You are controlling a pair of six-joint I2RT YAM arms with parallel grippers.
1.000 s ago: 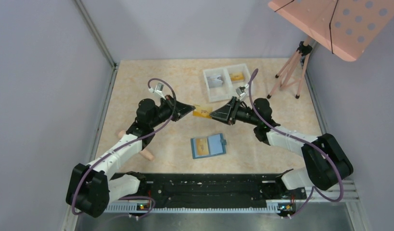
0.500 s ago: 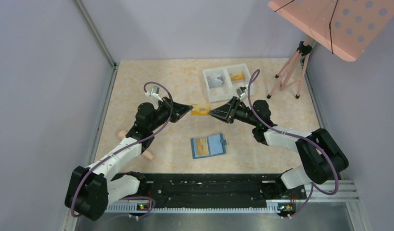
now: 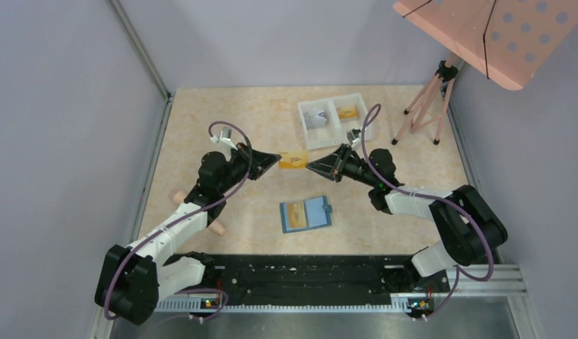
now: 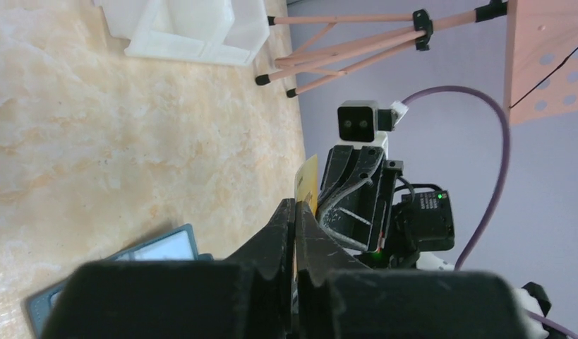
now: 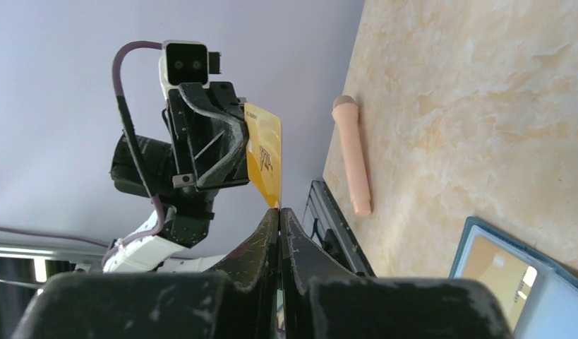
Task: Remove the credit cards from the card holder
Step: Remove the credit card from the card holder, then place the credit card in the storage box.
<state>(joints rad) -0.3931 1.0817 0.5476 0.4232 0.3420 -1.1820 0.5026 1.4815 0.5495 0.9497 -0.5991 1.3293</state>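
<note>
An orange-gold credit card [image 3: 293, 160] hangs in the air between my two grippers. My left gripper [image 3: 277, 159] is shut on its left end; in the left wrist view the jaws [image 4: 294, 205] pinch the card [image 4: 307, 180] edge-on. My right gripper [image 3: 308, 165] is shut at the card's right corner; in the right wrist view its tips [image 5: 279, 210] meet the card's [image 5: 265, 152] lower corner. The teal-blue card holder [image 3: 305, 214] lies open on the table below, with another orange card [image 3: 295, 215] in its left pocket. It also shows in the right wrist view [image 5: 536, 296].
A white two-compartment tray [image 3: 333, 131] at the back holds a greyish card [image 3: 315, 120] and an orange card [image 3: 347, 111]. A pink tripod [image 3: 427, 99] with a perforated pink board [image 3: 483, 32] stands back right. A peach stick [image 3: 215, 227] lies under my left arm.
Both grippers and the card between them have drifted slightly to the left together. The card holder has not moved.
</note>
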